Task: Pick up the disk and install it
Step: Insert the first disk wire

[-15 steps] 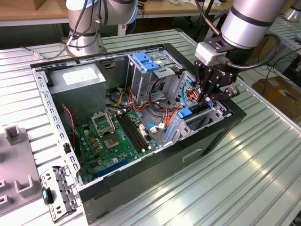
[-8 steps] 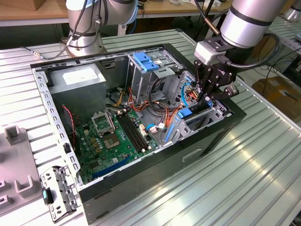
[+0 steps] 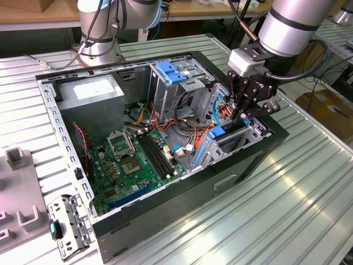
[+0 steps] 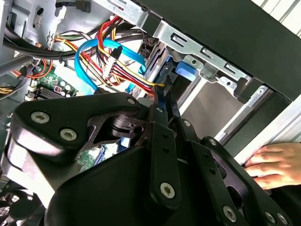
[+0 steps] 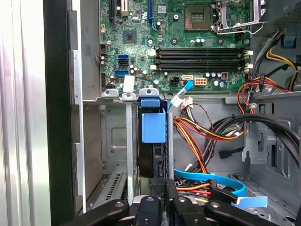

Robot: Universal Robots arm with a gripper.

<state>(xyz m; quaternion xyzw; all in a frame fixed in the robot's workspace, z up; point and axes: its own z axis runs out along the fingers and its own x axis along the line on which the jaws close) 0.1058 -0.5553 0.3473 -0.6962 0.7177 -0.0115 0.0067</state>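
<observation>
The disk (image 5: 153, 136) stands on edge in the drive cage (image 5: 117, 141) at the front corner of the open computer case (image 3: 165, 215), its blue carrier rail (image 5: 154, 127) uppermost. In the first wrist view it sits just below the cage's top lip, beside the motherboard (image 5: 188, 42). The gripper (image 3: 242, 113) hangs directly over the cage. In the second wrist view its fingers (image 4: 162, 106) are drawn together, pinching the disk's narrow end.

Judged from this, the disk is part-way seated. Doing the step well means keeping it parallel to the cage walls so both rails ride their guides. The orange and red cables (image 5: 197, 136) just beside the cage must stay out. A person's hand (image 4: 275, 165) shows beyond the case edge close by.
</observation>
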